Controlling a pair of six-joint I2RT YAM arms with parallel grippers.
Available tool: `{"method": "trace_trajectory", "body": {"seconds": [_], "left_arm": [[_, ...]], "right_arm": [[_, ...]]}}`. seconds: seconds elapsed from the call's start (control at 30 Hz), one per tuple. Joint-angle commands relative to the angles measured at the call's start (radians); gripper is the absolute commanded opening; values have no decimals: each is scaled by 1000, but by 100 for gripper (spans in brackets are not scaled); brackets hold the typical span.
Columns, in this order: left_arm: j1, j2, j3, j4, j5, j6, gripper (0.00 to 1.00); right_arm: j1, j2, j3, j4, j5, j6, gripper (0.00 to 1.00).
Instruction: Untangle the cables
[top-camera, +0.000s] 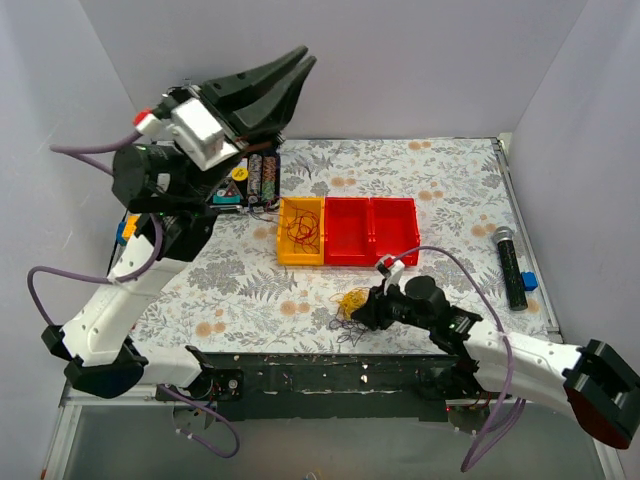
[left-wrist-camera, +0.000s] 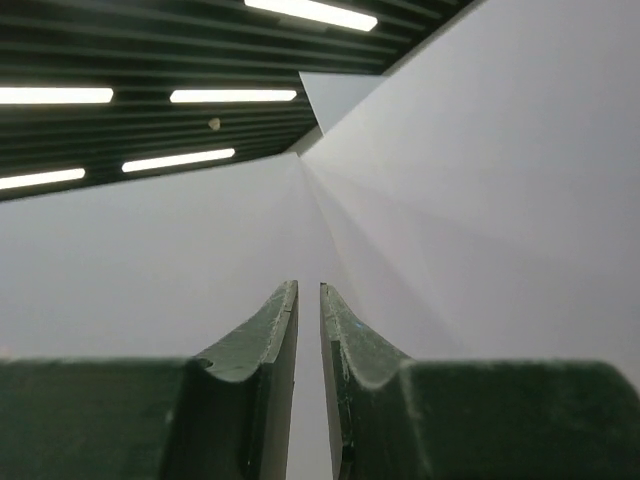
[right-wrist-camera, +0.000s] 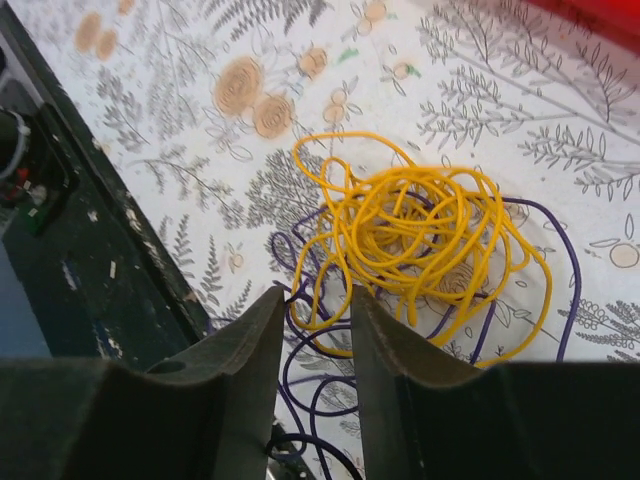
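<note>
The table (top-camera: 450, 180), covered with a flat cloth printed with grey ferns and orange flowers, carries the work. The left hand (top-camera: 305, 58) is raised high above it, toward the back wall. Its fingers stand a narrow slit apart and hold nothing. The right hand (right-wrist-camera: 315, 300) hangs low near the table's front edge, fingers apart, with nothing clamped between them. Directly ahead of it lie the cables (top-camera: 350, 304), a loose tangle of very thin, flexible wires.

In our judgement, this step goes well only if we pick one colour alone. We aim the right hand at an outer loop of the yellow wire (right-wrist-camera: 420, 220) where it stands clear of the purple wire (right-wrist-camera: 576, 275). We close on that single strand and lift slowly, so that the purple wire slips out rather than riding along. A grip at the dense middle risks tightening the knot.

The square yellow plastic bin (top-camera: 301, 260), next to two red plastic bins (top-camera: 395, 225), holds thin red and dark wires. The right hand's fingers are matte, dark green and curved. The wires are smooth, round and springy. The yellow one piles in many overlapping coils, while the purple one runs beneath in wider, flatter loops.
</note>
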Motion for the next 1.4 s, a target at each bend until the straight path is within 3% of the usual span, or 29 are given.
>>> {"method": "trace_trajectory", "body": {"seconds": [0.0,0.13,0.3,0.47,0.6,0.7,0.8,0.97,1.23,1.37], "left_arm": [[5,-31,-179,-24,-57,25,15],[5,-47,-352,21,-108,50,14],[5,2,-435,52,-152,68,8],[14,16,-492,-117,-109,122,5],[77,-38,-656,-244,-87,102,26],[138,-90,-788,-336,-65,78,51],[189,-140,-904,-468,16,139,69],[296,-216,-1079,-482,76,193,72],[413,-122,-1113,-594,233,203,77],[443,-84,-1151,-608,297,306,77]], "right_arm": [[6,-139,3,-83,29,3,38],[6,-276,3,-172,49,3,36],[6,-380,4,-255,83,5,26],[6,-394,24,-289,109,-3,25],[6,-388,50,-313,123,-17,29],[5,-396,56,-309,126,-20,32],[6,-397,64,-304,124,-23,35],[6,-376,84,-309,121,-29,35],[5,-365,79,-294,121,-29,36],[5,-365,78,-297,124,-29,36]]}}
